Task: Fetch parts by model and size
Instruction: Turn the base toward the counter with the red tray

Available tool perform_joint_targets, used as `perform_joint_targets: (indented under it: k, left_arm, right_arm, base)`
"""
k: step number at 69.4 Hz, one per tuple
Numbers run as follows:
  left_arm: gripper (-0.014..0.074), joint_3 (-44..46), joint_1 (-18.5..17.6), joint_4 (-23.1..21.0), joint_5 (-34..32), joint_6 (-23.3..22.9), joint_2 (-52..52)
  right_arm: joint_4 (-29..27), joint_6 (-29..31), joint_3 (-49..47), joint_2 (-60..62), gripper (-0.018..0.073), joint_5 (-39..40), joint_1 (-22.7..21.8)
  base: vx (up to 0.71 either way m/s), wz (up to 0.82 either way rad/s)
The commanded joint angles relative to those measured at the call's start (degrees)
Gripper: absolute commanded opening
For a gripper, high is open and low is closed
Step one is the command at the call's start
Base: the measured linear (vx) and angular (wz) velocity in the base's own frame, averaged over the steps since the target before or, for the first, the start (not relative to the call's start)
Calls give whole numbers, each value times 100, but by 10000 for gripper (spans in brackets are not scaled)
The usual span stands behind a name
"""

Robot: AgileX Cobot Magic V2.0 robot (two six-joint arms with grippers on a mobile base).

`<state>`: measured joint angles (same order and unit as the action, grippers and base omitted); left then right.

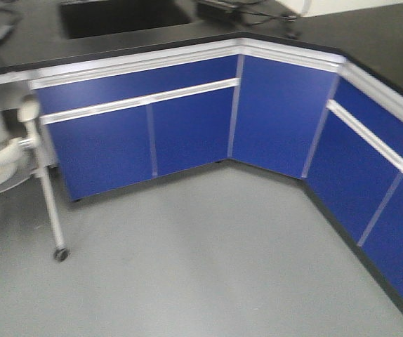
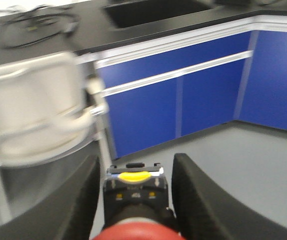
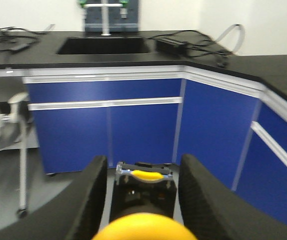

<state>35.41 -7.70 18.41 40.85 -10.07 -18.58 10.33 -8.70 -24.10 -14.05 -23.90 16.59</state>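
The left gripper [image 2: 138, 160] has two broad, matte black jaws, each curved and rounded at the tip, with a fine dotted grip texture on the inner faces. The right gripper [image 3: 143, 159] is built alike: the same thick black curved jaws and dotted texture.

Blue cabinets [image 1: 187, 133] 12 to 3 o'clock; black countertop [image 1: 40, 49], sink [image 1: 124, 17] at 12; white wheeled stand [image 1: 52, 210] at 9; grey floor [image 1: 208, 267] at 6.
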Motion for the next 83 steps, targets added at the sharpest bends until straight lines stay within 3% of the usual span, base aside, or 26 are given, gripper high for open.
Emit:
perform_joint_targets:
  k: [1, 83]
  left_arm:
    - [-6, 141, -4, 65, -443, -8, -83]
    - [-6, 141, -4, 65, -438, -8, -83]
  right_arm:
    - [59, 38, -176, -56, -5, 501, -5]
    - [51, 38, -176, -56, -5, 501, -5]
  base:
    - [17, -78]
    - [14, -81]
